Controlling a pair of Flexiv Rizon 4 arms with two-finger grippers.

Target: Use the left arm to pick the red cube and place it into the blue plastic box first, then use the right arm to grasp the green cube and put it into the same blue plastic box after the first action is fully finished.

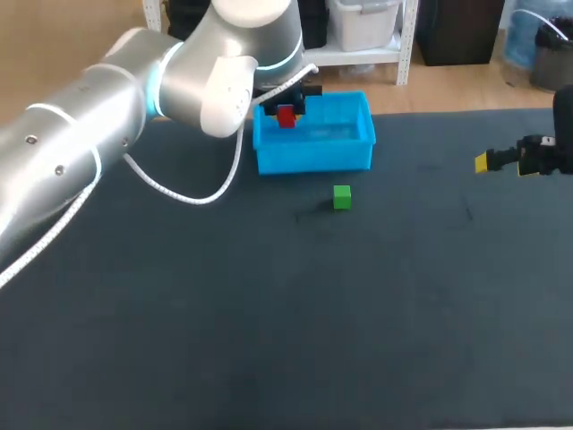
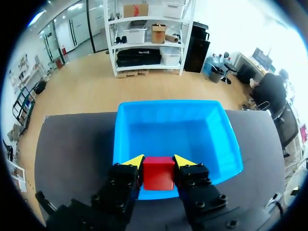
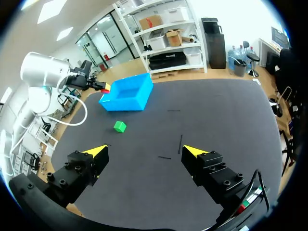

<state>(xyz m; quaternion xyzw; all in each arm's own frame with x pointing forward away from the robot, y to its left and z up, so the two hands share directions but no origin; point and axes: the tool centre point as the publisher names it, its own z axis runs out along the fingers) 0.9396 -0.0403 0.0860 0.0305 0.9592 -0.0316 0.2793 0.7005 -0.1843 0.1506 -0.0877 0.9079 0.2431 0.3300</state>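
Over the blue box (image 1: 313, 159) rim, left pincer (image 2: 159, 161) clamps red cube (image 2: 159, 175); right pincer (image 3: 144, 151) wide, green cube (image 3: 120, 126) well apart.

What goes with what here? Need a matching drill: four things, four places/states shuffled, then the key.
Things
1. red cube
2. green cube
3. blue plastic box
4. right gripper

Places/states
A. open, holding nothing, at the right side of the table
B. lying on the table just in front of the box
C. clamped between the left gripper's fingers, over the box's rim
D. standing near the table's far edge, nothing lying in it

Pairs: 1-C, 2-B, 3-D, 4-A
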